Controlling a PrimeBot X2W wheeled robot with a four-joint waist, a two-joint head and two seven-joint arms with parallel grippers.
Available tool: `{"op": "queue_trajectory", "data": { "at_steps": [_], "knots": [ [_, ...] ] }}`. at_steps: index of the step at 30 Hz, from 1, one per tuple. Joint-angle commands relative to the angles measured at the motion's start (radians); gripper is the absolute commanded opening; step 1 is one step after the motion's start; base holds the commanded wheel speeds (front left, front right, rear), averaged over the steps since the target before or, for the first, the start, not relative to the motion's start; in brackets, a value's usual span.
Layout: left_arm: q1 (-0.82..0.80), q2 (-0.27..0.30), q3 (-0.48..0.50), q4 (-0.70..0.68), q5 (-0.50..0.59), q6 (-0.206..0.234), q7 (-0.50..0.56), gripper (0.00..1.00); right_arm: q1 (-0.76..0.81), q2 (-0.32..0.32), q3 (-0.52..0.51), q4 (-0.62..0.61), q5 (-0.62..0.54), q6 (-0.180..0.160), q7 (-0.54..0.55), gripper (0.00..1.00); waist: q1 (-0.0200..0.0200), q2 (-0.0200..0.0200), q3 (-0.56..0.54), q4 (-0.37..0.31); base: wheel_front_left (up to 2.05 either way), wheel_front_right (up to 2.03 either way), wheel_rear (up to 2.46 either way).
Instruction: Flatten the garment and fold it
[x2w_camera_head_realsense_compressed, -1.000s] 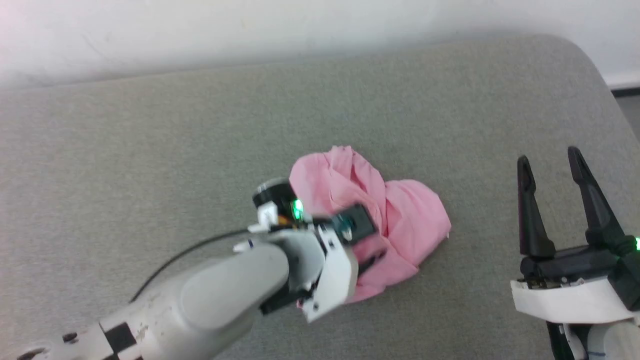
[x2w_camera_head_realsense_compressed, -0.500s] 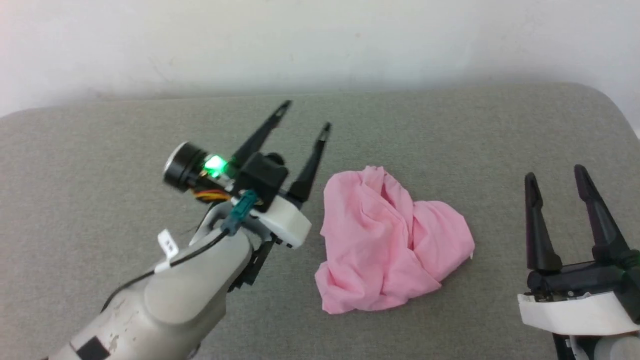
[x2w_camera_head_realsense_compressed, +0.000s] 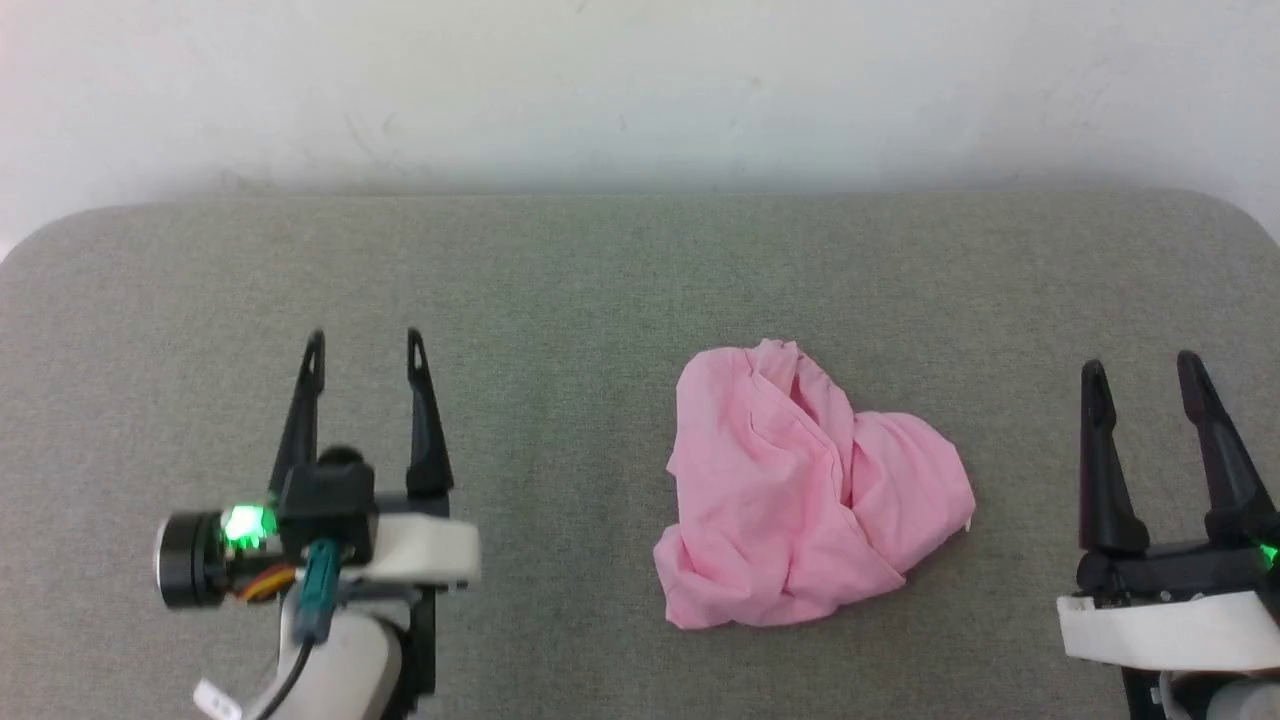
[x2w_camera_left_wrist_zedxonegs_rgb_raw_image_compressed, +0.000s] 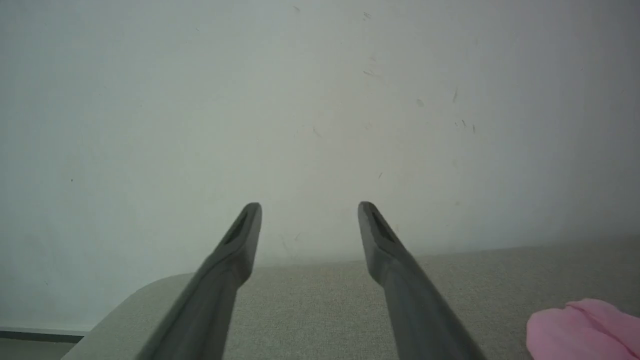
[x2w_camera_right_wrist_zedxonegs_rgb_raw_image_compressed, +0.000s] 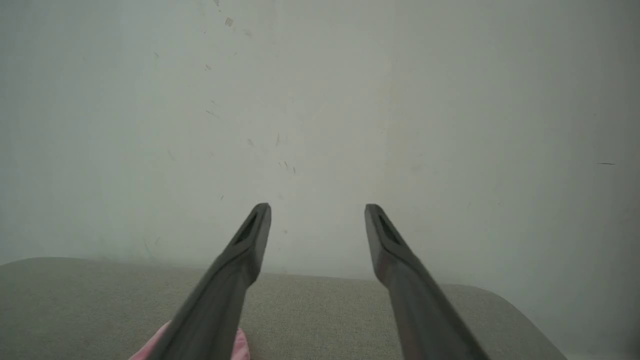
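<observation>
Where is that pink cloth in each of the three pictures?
Head view: shorts, crumpled, right of centre.
Left wrist view: shorts in the bottom right corner.
Right wrist view: shorts at the bottom edge, left of centre.
Shared landmark: the grey cushion beneath them, meeting the pale wall.

white cable tag, markings too small to read, nothing else legible

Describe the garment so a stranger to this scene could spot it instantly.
Start at the grey fabric surface below the white wall. Right of its centre, between the left gripper and the right gripper, lies the garment, a crumpled heap. Nothing else there is pink.
</observation>
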Motion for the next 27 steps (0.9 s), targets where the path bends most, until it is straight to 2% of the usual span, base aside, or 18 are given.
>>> {"op": "queue_trajectory", "data": {
  "at_steps": [1,12,16,23,27],
  "knots": [
    [0.034,-0.015,0.018,-0.014,0.013,-0.010,-0.005,1.00,0.016,0.003,0.001,0.007,0.006,-0.002,-0.005,1.00,0.0000,-0.0001,-0.005,0.002,0.00,0.00,0.00],
    [0.239,-0.118,0.186,-0.094,0.142,-0.202,-0.005,1.00,0.058,0.003,0.023,0.047,0.031,-0.002,-0.005,1.00,0.0000,-0.0001,-0.021,0.008,0.00,0.00,0.00],
    [0.266,-0.154,0.230,-0.101,0.167,-0.253,-0.005,1.00,0.066,0.003,0.028,0.057,0.033,-0.002,-0.005,1.00,0.0000,-0.0001,-0.030,0.006,0.00,0.00,0.00],
    [0.274,-0.197,0.300,-0.094,0.200,-0.315,-0.005,1.00,0.065,0.003,0.032,0.064,0.033,-0.002,-0.005,1.00,0.0000,-0.0001,-0.037,0.004,0.00,0.00,0.00],
    [0.168,-0.194,0.314,-0.075,0.215,-0.380,-0.005,1.00,0.047,0.003,0.034,0.058,0.028,-0.002,-0.005,1.00,0.0000,-0.0001,-0.019,0.000,0.00,0.00,0.00]
  ]
}}
